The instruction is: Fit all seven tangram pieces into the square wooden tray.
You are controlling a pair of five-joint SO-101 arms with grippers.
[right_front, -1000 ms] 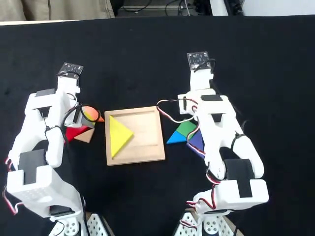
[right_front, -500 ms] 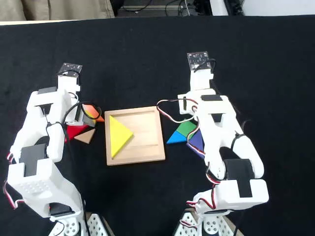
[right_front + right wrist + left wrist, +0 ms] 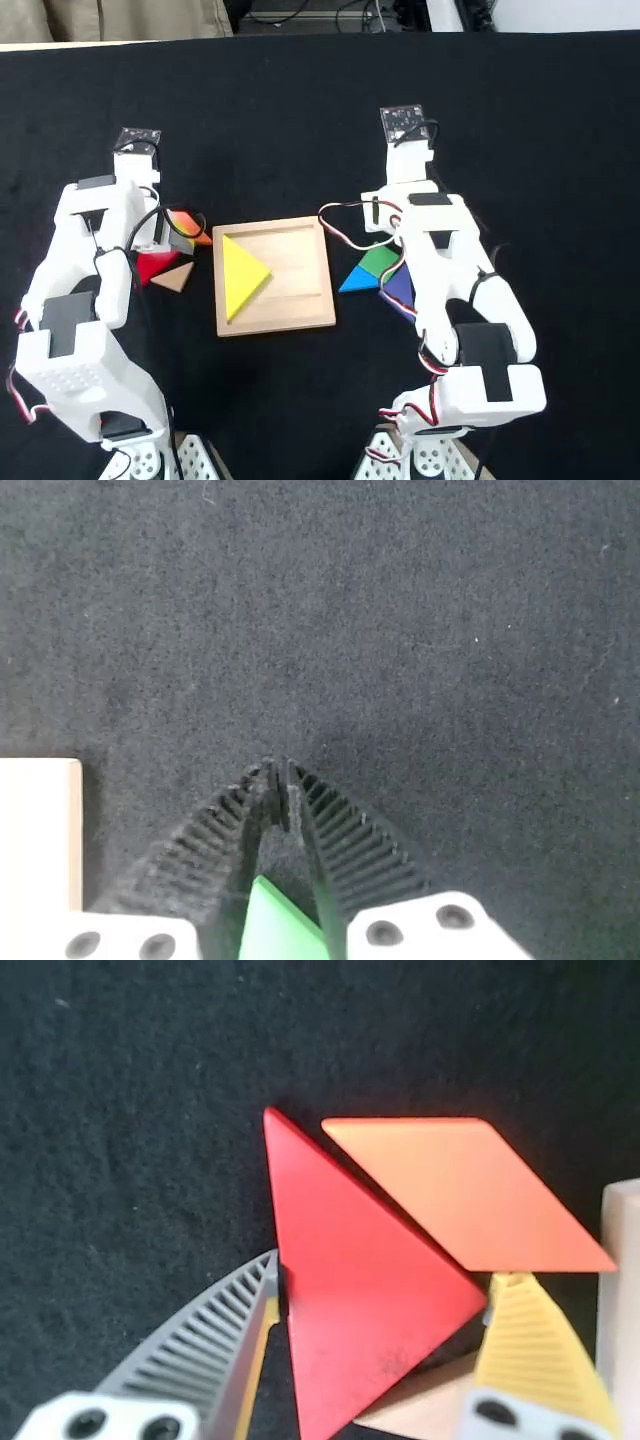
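Note:
The square wooden tray (image 3: 300,270) lies in the middle of the table with a yellow triangle (image 3: 240,275) in its left half. Left of it lie a red triangle (image 3: 350,1300), an orange parallelogram (image 3: 470,1190) and a tan triangle (image 3: 176,278). My left gripper (image 3: 385,1275) is down over the red triangle, open, with one finger close against each side of it. Right of the tray sit green (image 3: 378,260), blue (image 3: 358,280) and purple (image 3: 398,290) pieces under the right arm. My right gripper (image 3: 272,780) is shut on nothing above the black cloth, the green piece (image 3: 275,920) just behind its fingers.
Black cloth covers the whole table. The tray's corner (image 3: 622,1260) is close beside the left gripper's yellow finger (image 3: 530,1350). The tray's edge (image 3: 40,830) lies to one side of the right gripper. Open cloth stretches beyond both arms.
The left arm has shifted only a little and stays low over the red and orange pieces. The right arm and the pieces beside it have kept still.

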